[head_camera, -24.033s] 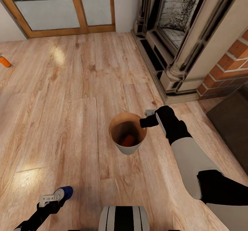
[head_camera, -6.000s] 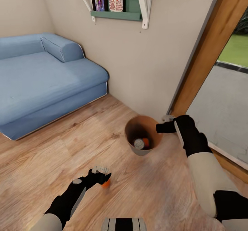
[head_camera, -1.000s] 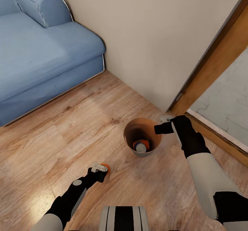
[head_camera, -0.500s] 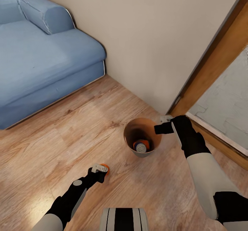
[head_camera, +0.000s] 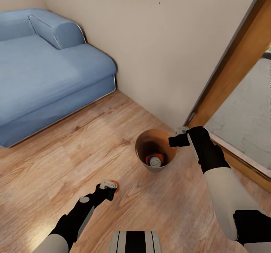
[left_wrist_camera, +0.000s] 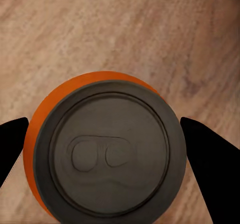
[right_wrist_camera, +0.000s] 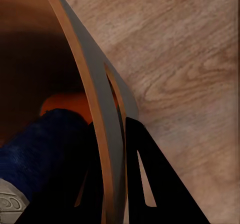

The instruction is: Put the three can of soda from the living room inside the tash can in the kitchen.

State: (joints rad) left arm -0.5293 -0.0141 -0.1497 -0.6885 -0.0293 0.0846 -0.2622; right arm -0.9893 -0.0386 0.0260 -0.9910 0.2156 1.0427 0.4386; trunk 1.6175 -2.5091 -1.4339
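Orange can of soda (left_wrist_camera: 102, 149) in left hand (head_camera: 109, 187), no legible label.

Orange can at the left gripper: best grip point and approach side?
Grip the orange can by its curved side wall, coming from above along its axis. The left wrist view looks straight down on its round top, with the left gripper fingers on opposite sides. It seems upright.
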